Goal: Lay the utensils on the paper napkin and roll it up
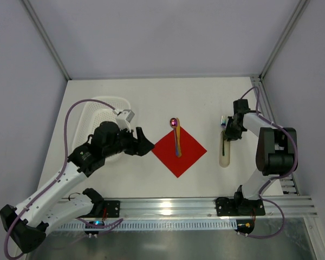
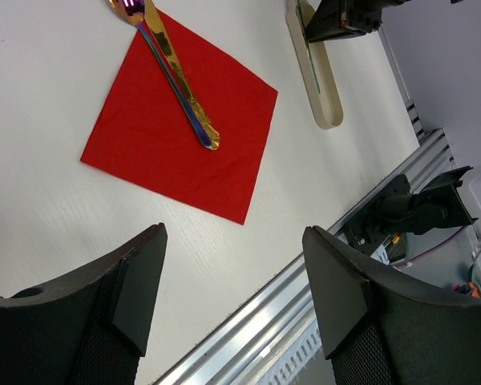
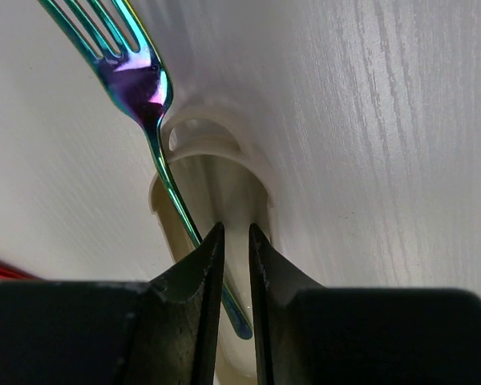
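The red paper napkin [image 1: 184, 154] lies as a diamond at mid-table, also in the left wrist view [image 2: 152, 136]. The rainbow spoon [image 1: 176, 138] lies on it, bowl past the far corner, also in the left wrist view [image 2: 172, 68]. The fork [image 1: 222, 122] lies slanted in the beige tray [image 1: 224, 157], tines out over its far end [image 3: 136, 76]. My left gripper [image 1: 144, 143] is open and empty, left of the napkin [image 2: 234, 233]. My right gripper [image 1: 226, 131] hovers over the tray [image 3: 216, 172], jaws a narrow gap apart [image 3: 234, 227]. The fork handle runs under the left finger, not gripped.
A white perforated basket [image 1: 100, 108] sits at the left, partly under my left arm. An aluminium rail [image 1: 168, 206] runs along the table's near edge. The enclosure walls stand behind and to both sides.
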You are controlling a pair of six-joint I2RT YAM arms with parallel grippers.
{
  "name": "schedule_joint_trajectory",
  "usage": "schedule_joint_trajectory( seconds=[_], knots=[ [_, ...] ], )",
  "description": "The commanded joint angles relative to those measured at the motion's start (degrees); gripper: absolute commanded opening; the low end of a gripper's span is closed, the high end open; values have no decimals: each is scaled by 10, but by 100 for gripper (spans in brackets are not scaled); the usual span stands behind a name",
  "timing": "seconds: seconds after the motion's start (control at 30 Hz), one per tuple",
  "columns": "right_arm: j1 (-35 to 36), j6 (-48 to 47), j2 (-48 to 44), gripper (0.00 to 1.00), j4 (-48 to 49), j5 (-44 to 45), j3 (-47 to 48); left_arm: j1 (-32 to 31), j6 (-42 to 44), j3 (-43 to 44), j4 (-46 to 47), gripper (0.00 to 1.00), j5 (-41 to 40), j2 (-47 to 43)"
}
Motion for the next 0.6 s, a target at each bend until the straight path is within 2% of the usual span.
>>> schedule_joint_trajectory(
  seconds=[0.0, 0.2, 0.37, 0.57],
  knots=[
    [-3, -1, -15, 21, 8, 5, -8, 0, 7, 7, 9, 73, -2, 3],
    [-3, -6, -51, 21, -28, 26, 13, 0, 7, 9, 12, 73, 0, 6],
    [-3, -13, -87, 23, -26, -6, 9, 0, 6, 8, 14, 73, 2, 7],
    [-3, -25, -73, 24, -14, -22, 7, 0, 4, 8, 17, 73, 9, 11]
  ],
)
